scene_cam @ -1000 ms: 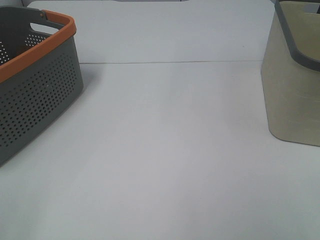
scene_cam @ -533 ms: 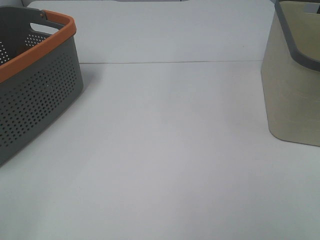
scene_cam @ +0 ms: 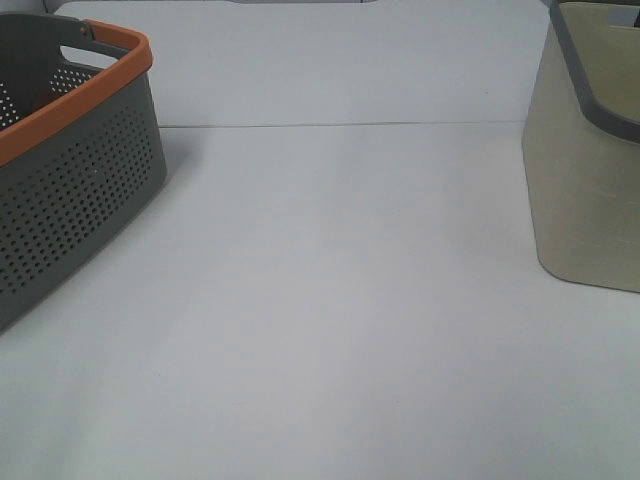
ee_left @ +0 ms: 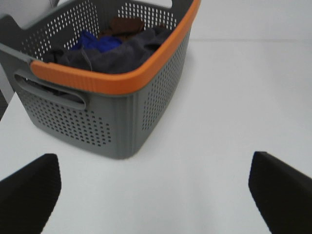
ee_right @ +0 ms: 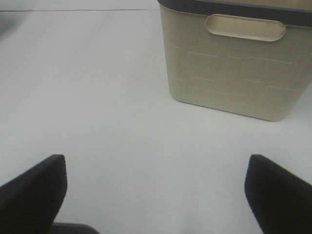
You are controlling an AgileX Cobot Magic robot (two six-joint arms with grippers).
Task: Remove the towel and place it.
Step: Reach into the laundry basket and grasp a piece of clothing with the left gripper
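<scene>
On the table, grey basket holding the towel sits unmoved.

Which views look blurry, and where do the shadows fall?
Exterior high: even, soft light, a faint shadow on the table beside the grey basket. Left wrist: mildly soft overall, the left gripper's fingers dark, blurred shapes. Right wrist: beige basket fairly crisp, the right gripper's fingers out of focus.

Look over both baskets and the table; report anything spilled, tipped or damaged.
Nothing stands out. The grey perforated plastic basket with the orange rim stands upright on the white table, a dark charcoal towel, a blue cloth and a brown cloth heaped inside it. The beige plastic basket with the grey rim is upright too.
</scene>
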